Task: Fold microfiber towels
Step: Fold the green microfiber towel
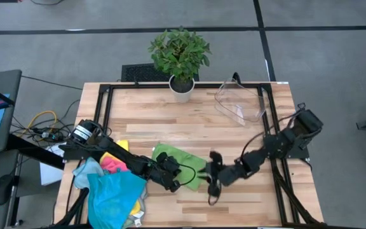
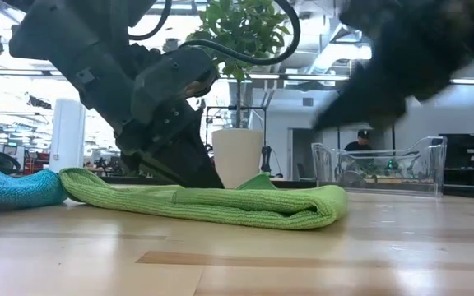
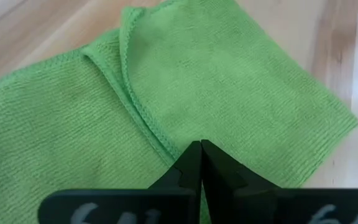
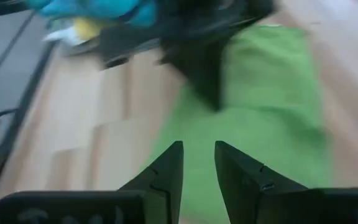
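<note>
My left fingers [image 3: 201,163] are pressed together w/ nothing between them, tips down on the bright green towel [image 1: 178,164], which lies part-folded on the counter [image 1: 170,117] near-centre, long axis roughly left-right. My right fingers [image 4: 197,163] stand narrowly apart, empty, just off the towel's right edge; towel lies left of them. Left arm's nearer; I'd guess it pins while right takes the fold. Other towels [image 1: 110,187] heaped near-left.
</note>
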You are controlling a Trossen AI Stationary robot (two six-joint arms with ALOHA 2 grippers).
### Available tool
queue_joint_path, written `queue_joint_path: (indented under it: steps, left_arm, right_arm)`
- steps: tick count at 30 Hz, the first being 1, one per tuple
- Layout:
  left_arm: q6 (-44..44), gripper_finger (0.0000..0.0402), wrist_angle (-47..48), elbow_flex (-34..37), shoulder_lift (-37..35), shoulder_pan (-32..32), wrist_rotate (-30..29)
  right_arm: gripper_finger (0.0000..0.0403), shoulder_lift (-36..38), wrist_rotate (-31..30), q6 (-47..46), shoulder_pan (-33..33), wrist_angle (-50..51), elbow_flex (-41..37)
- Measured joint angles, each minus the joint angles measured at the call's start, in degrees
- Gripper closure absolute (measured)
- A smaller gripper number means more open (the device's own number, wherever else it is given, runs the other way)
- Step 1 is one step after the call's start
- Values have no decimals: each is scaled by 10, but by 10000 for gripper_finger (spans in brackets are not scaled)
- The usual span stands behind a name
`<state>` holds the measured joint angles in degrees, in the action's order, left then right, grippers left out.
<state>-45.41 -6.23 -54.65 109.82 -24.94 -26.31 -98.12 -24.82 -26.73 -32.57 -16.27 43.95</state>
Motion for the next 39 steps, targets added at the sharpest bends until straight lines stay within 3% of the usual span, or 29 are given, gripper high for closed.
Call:
queue_joint_path:
  steps: [7,15,27,33,39]
  left_arm:
    - [10,401,-7,0,0,4,4]
    - [-4,401,-2,0,-10,2,23]
    - [-3,401,54,0,-94,2,-10]
    - [5,398,10,0,-84,-14,5]
    - [17,400,-12,0,-26,-36,-35]
  right_arm:
    - [285,-78,-6,-76,-21,-7,7]
    - [285,-115,-2,-99,-14,-23,9]
    - [285,-117,-11,-96,-7,-26,8]
    - [285,-117,-10,-90,-7,-27,8]
    - [285,-118,-9,-88,-7,-22,8]
